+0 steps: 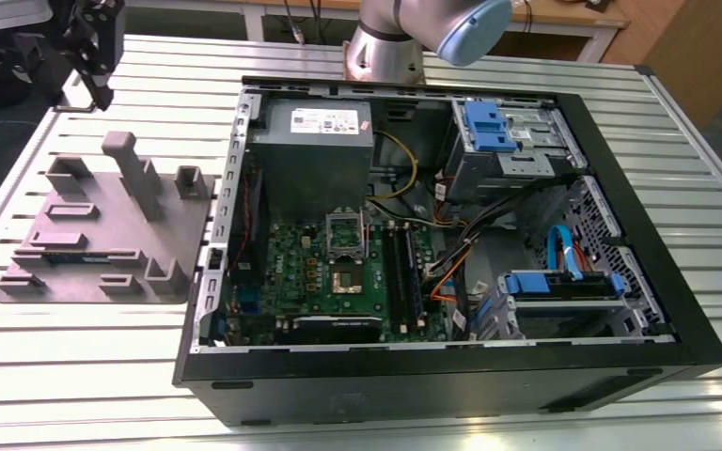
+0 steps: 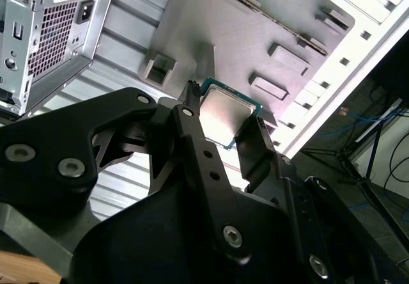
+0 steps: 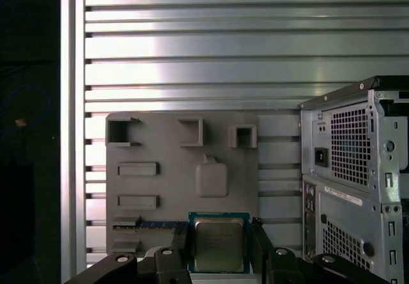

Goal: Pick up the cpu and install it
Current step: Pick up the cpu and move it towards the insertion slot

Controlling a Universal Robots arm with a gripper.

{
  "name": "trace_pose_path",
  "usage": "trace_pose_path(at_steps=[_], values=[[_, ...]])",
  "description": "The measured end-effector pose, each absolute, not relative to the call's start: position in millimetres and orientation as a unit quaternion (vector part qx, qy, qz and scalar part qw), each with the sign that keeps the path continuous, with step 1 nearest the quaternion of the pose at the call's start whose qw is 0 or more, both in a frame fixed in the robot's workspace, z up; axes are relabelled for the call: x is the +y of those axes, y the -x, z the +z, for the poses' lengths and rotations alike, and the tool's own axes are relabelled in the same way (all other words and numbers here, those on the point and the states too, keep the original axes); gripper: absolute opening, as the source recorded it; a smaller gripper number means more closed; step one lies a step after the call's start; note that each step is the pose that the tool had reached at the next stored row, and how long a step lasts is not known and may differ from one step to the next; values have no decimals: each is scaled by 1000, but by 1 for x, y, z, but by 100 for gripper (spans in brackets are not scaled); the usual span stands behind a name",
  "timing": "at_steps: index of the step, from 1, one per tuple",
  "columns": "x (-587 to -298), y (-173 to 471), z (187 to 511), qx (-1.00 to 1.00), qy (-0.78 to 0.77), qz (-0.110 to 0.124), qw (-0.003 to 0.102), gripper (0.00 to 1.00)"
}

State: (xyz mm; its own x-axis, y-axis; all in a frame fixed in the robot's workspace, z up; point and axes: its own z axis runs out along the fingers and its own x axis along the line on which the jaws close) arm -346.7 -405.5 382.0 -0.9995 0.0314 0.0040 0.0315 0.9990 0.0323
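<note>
Gripper [image 2: 223, 123] fingers clamp the cpu [image 2: 227, 112] by its edges, lifted clear above the grey tray [image 2: 211, 34] beside the computer case [image 1: 462, 376]. Pickup looks done. Motherboard socket [image 1: 343, 279] looks empty, so install remains.

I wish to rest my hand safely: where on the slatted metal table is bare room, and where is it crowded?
Bare slats of the table lie between the grey moulded plastic tray and the exterior view's bottom edge, and along that view's right of the open black computer case. Crowded: inside the case, cables beside the green motherboard.
</note>
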Motion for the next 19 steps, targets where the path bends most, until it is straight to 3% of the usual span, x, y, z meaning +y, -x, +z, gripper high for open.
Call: trace_pose_path(at_steps=[19], values=[[-406,341,382,-1000,16,-16,2,47]])
